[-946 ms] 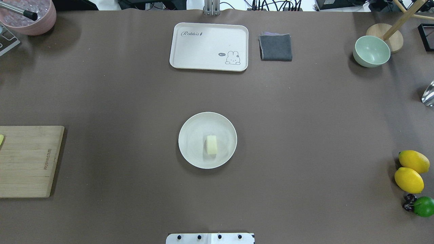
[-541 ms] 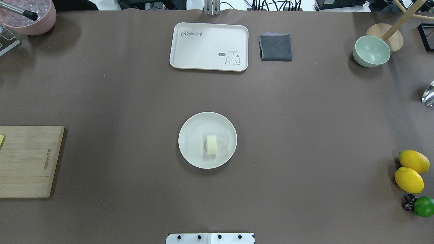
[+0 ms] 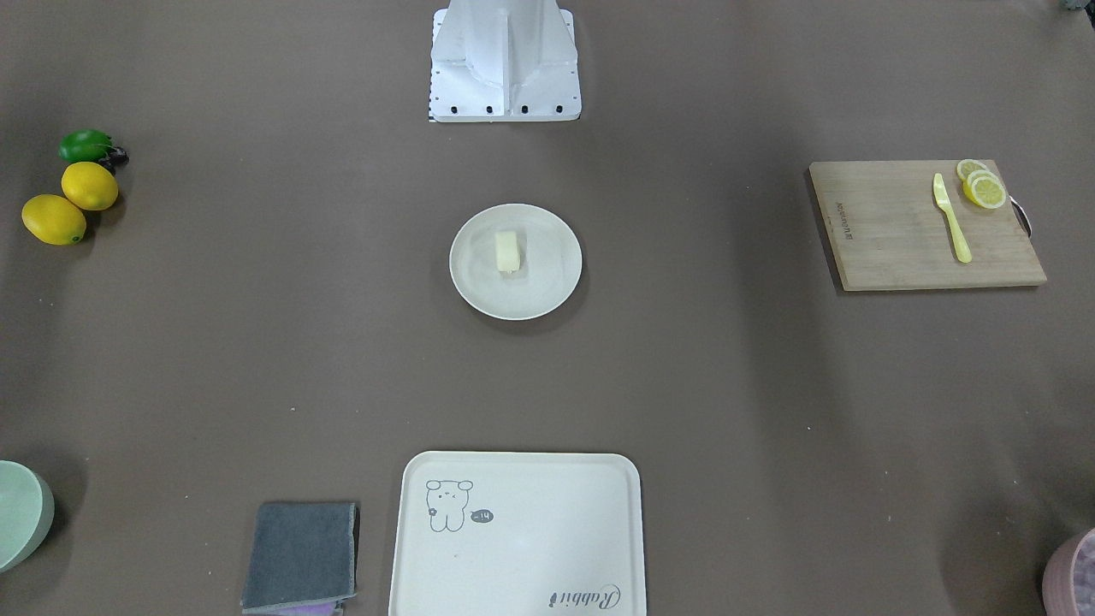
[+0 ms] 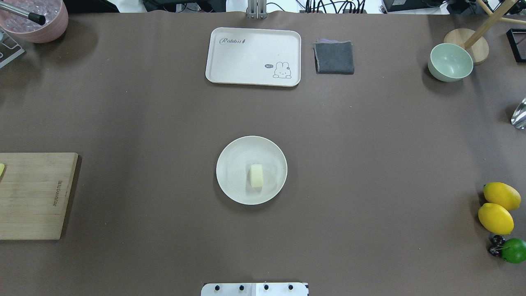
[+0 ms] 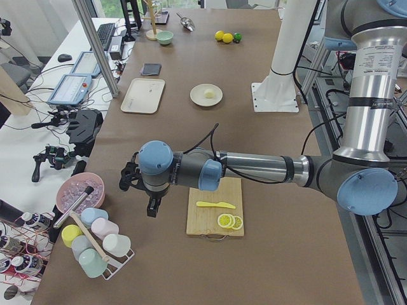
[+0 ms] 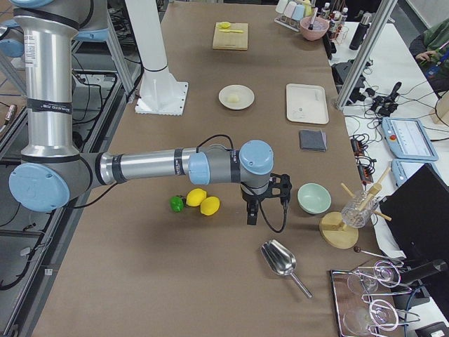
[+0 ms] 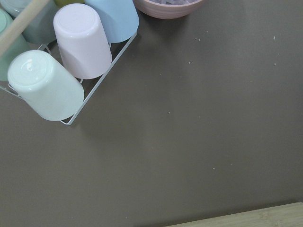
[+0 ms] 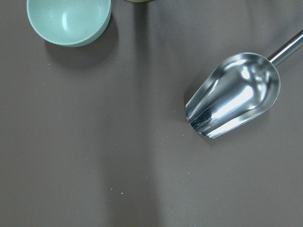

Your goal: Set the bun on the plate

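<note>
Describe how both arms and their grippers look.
Both the left arm and right arm are silver tubes with grey joints and pale blue round caps. The left gripper and right gripper are black, narrow, each with a black cable looping at the wrist.

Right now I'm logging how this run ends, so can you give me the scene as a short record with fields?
bun: lying on the plate, near its middle
plate: mid-table, in front of the robot base
task state: bun is on the plate; looks done
left gripper: at the table's left end, over bare table by the pastel cups; open or shut cannot be told
right gripper: at the right end, near the green bowl and metal scoop; cannot be told
contact: neither gripper near the bun
</note>
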